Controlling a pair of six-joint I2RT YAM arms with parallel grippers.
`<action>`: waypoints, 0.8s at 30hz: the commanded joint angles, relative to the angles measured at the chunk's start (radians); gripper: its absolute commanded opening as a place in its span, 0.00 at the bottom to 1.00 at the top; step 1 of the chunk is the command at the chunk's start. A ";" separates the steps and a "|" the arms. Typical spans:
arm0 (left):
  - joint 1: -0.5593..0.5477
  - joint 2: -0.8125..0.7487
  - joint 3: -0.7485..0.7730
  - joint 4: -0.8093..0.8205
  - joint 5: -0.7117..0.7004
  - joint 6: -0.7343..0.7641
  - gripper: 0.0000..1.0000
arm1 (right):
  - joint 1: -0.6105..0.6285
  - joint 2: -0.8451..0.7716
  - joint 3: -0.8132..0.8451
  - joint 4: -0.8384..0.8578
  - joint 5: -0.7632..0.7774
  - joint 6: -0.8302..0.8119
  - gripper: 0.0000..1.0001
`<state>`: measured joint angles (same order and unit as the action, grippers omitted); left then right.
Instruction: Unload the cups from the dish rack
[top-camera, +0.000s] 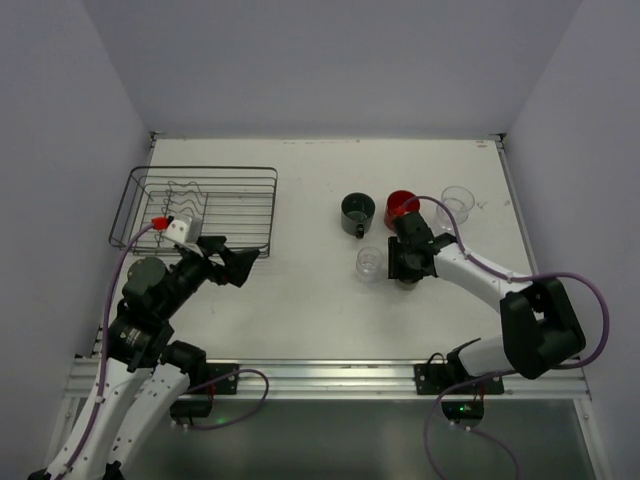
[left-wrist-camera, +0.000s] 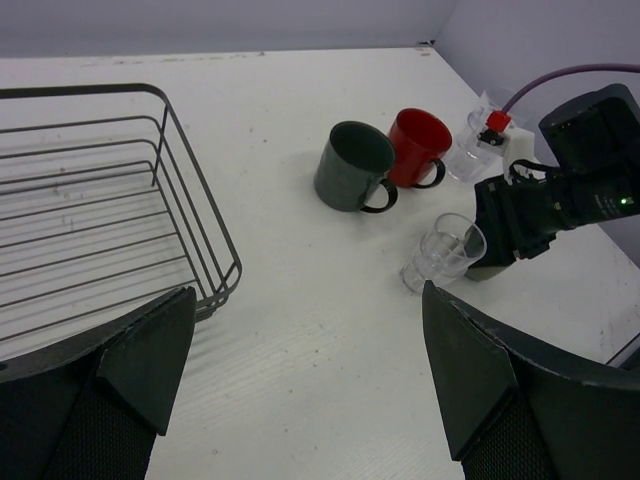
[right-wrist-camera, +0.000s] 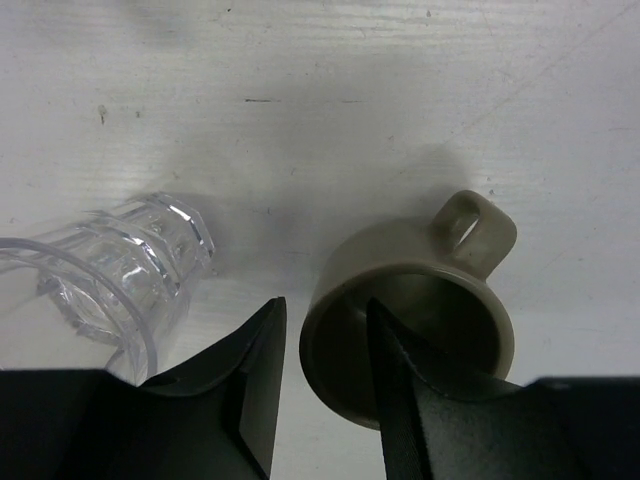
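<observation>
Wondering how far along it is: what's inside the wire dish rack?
Only bare wires and prongs show inside the dish rack; no cup visible. The left arm covers part of its near edge.

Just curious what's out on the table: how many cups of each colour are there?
Clear glass: 2 (glass mug, tumbler)
Dark grey-green mug: 1
Red mug: 1
Olive-grey cup: 1
Total: 5
</observation>
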<state>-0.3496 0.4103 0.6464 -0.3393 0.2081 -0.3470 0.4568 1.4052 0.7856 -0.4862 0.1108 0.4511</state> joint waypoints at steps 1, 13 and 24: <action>0.008 -0.001 -0.001 -0.015 0.005 0.017 1.00 | -0.006 -0.031 0.032 0.003 -0.007 -0.012 0.42; 0.037 0.016 0.004 -0.014 0.025 0.022 1.00 | -0.004 -0.384 0.050 -0.029 -0.005 -0.020 0.62; 0.049 0.007 0.030 0.020 0.059 0.040 1.00 | -0.003 -1.101 -0.017 0.107 -0.096 -0.040 0.99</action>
<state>-0.3077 0.4213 0.6464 -0.3382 0.2340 -0.3214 0.4572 0.4191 0.7834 -0.4412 0.0471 0.4263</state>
